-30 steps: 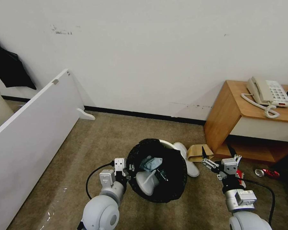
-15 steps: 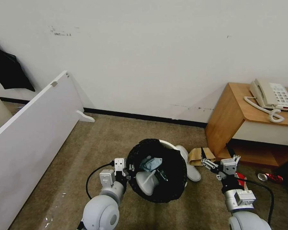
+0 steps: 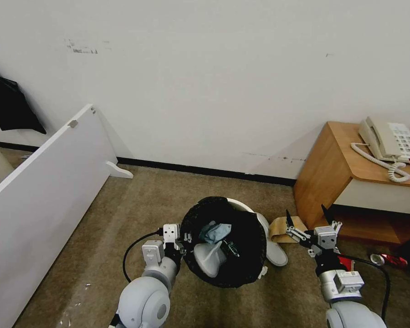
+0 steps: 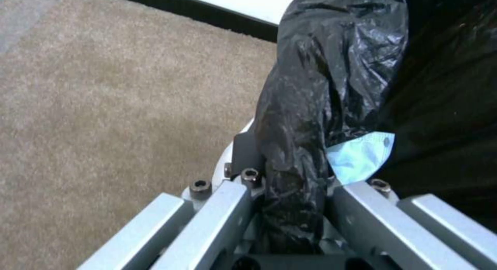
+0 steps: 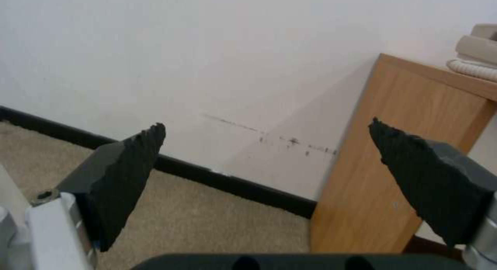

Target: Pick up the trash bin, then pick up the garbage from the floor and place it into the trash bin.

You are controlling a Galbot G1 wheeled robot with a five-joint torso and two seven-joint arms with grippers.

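Over carpet, left gripper clamping trash bin

Our left hand pinches the trash bin at its black-bagged rim; a light-blue tissue lies inside, brown carpet below.

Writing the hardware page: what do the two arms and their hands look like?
Both arms are light grey with rounded joint shells and white boxy modules near the wrists. A black cable loops beside each. The left hand is silver metal with bolts; the right hand has pointed black fingers with jagged edges.
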